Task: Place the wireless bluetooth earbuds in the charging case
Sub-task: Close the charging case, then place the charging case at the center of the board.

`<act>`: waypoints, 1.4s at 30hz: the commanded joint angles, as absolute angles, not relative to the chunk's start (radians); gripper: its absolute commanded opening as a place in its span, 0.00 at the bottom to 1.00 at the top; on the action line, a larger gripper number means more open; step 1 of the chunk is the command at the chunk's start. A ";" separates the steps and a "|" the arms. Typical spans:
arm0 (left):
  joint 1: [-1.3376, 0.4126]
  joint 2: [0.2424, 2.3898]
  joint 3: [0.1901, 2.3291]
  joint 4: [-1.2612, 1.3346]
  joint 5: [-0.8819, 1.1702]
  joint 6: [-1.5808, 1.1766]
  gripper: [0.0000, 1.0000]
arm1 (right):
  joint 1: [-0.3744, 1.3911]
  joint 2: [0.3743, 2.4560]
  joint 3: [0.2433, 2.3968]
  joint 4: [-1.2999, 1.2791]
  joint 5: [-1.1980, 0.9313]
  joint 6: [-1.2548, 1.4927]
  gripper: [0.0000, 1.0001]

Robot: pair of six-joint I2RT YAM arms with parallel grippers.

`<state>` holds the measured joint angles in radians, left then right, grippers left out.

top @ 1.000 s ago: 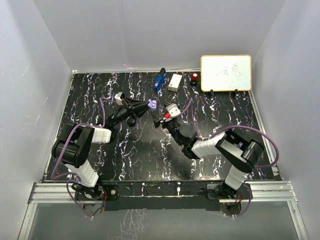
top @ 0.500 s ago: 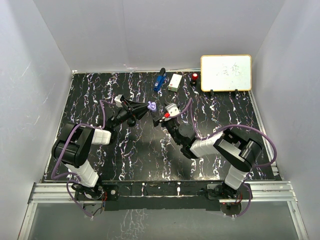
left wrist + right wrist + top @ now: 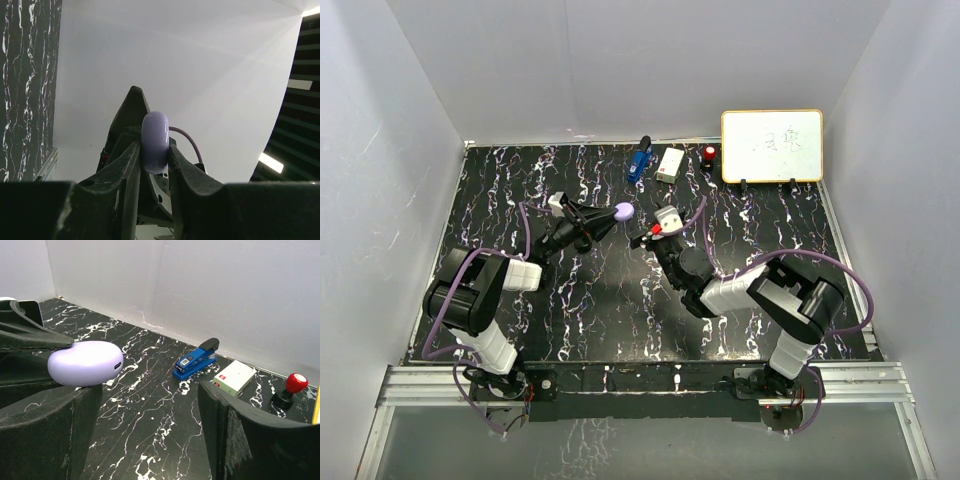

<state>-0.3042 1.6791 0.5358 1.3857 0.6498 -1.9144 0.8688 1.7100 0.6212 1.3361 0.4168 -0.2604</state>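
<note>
Two robot arms reach over one black table (image 3: 620, 310) veined with white marble lines.

The left gripper (image 3: 154, 152) is raised above the middle of the table. Its two fingers are clamped on one charging case (image 3: 155, 135), a smooth lavender pebble gripped on edge at its two flat sides. The case looks closed, and whether any earbuds are inside cannot be told.

The right gripper (image 3: 150, 395) is just right of the case. Its two fingers are spread wide apart, holding nothing and facing the case.

Along the far edge of the table lie four single items, left to right: one blue stapler (image 3: 196, 360), one small white box (image 3: 233, 378), one black knob with a red top (image 3: 290, 389), and one whiteboard (image 3: 772, 146) with faint writing, standing upright at the far right.
</note>
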 commanded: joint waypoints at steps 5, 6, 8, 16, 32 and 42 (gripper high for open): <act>-0.295 1.701 0.536 1.495 0.671 -1.904 0.00 | 0.866 1.552 0.568 1.188 0.526 -0.159 0.76; -0.292 1.719 0.542 1.495 0.674 -1.896 0.00 | 0.867 1.523 0.567 1.126 0.539 -0.131 0.77; -0.283 1.759 0.568 1.492 0.687 -1.866 0.00 | 0.866 1.461 0.579 0.964 0.574 -0.074 0.78; -0.281 1.856 0.717 1.193 0.706 -1.614 0.00 | 0.866 1.239 0.652 0.477 0.607 0.128 0.84; -0.289 1.991 1.088 0.484 0.567 -1.092 0.00 | 0.866 1.000 0.592 0.371 0.590 0.156 0.84; -0.309 2.091 1.210 0.370 0.504 -1.002 0.00 | 0.866 0.984 0.570 0.370 0.570 0.165 0.85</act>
<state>-0.2947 2.1067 1.1465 0.4526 0.5415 -1.0698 0.8684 1.0115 0.5735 0.3443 0.5766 0.1562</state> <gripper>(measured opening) 0.236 0.843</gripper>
